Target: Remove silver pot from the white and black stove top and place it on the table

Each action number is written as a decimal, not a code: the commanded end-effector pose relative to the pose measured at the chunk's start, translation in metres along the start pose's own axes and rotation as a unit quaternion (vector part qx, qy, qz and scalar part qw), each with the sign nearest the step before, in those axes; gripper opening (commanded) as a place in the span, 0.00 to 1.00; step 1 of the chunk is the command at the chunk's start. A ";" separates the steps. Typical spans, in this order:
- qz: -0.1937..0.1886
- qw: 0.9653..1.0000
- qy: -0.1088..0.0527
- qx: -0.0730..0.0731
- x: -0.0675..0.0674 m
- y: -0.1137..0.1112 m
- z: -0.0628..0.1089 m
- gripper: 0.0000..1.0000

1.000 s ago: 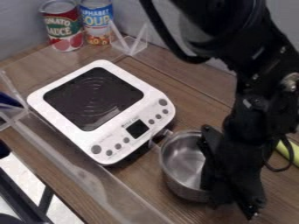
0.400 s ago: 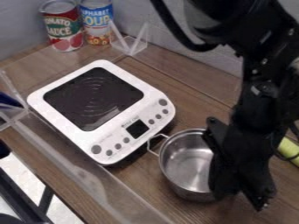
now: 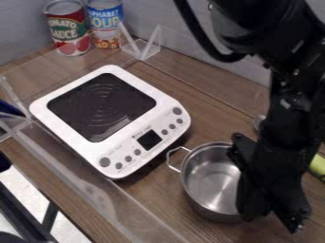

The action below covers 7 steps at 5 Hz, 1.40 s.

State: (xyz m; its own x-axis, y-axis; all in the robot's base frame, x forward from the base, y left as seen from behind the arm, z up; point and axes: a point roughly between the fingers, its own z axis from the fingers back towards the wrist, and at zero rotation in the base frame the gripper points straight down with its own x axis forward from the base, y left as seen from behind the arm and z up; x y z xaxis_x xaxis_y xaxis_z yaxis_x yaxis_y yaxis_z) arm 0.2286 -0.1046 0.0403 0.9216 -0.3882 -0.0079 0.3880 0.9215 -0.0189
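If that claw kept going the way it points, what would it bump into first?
Pointing down, the claw would meet the silver pot at its right rim, where it seems clamped; then the table beneath.

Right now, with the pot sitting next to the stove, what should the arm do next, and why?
Probably open its fingers and let go. The pot is already off the stove and looks to be resting on the table beside it, while the gripper is shut on the pot's right rim. Releasing it would likely finish the job.
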 end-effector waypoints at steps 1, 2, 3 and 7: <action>-0.007 1.000 -0.013 -0.011 0.007 -0.010 0.001 1.00; -0.007 1.000 -0.006 -0.008 0.010 -0.006 0.022 0.00; -0.012 1.000 -0.004 -0.003 0.014 -0.006 0.034 1.00; -0.028 0.999 -0.018 0.023 0.011 0.005 0.101 1.00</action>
State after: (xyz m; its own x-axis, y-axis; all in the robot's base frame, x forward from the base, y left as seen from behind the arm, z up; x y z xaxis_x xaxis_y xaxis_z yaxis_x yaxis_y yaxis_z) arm 0.2366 -0.1051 0.1215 0.8969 -0.4399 -0.0449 0.4409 0.8974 0.0149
